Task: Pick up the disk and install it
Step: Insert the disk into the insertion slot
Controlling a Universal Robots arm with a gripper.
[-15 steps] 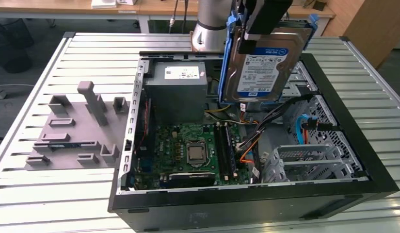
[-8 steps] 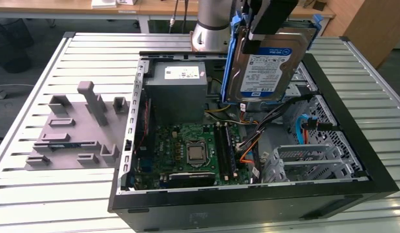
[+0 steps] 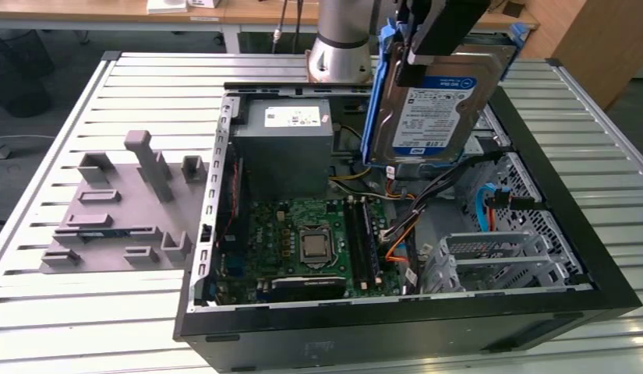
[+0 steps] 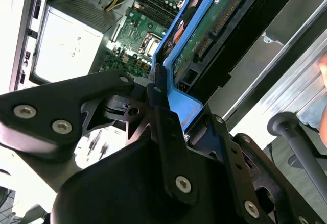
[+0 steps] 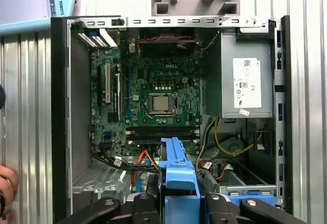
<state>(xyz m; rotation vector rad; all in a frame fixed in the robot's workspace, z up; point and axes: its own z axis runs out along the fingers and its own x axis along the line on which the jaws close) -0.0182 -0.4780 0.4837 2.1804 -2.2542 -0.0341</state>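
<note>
The disk (image 3: 441,109), silver-grey with a blue-and-white label and blue side rails, hangs upright above the open computer case (image 3: 404,335), over its back right part near the power supply. My gripper (image 3: 430,54) is shut on the disk's upper end. In the second wrist view the gripper (image 4: 168,106) clamps the blue rail, and the disk (image 4: 214,30) shows its green circuit-board side. In the first wrist view the gripper (image 5: 179,206) holds the disk's blue rail (image 5: 179,178) edge-on above the case's inside.
Inside the case lie the green motherboard (image 3: 311,241), the grey power supply (image 3: 287,148), loose cables (image 3: 404,234) and a metal drive bay (image 3: 498,257). A grey fixture plate (image 3: 124,210) sits on the slatted table at the exterior view's left. A person's hand (image 5: 6,183) is beside the case.
</note>
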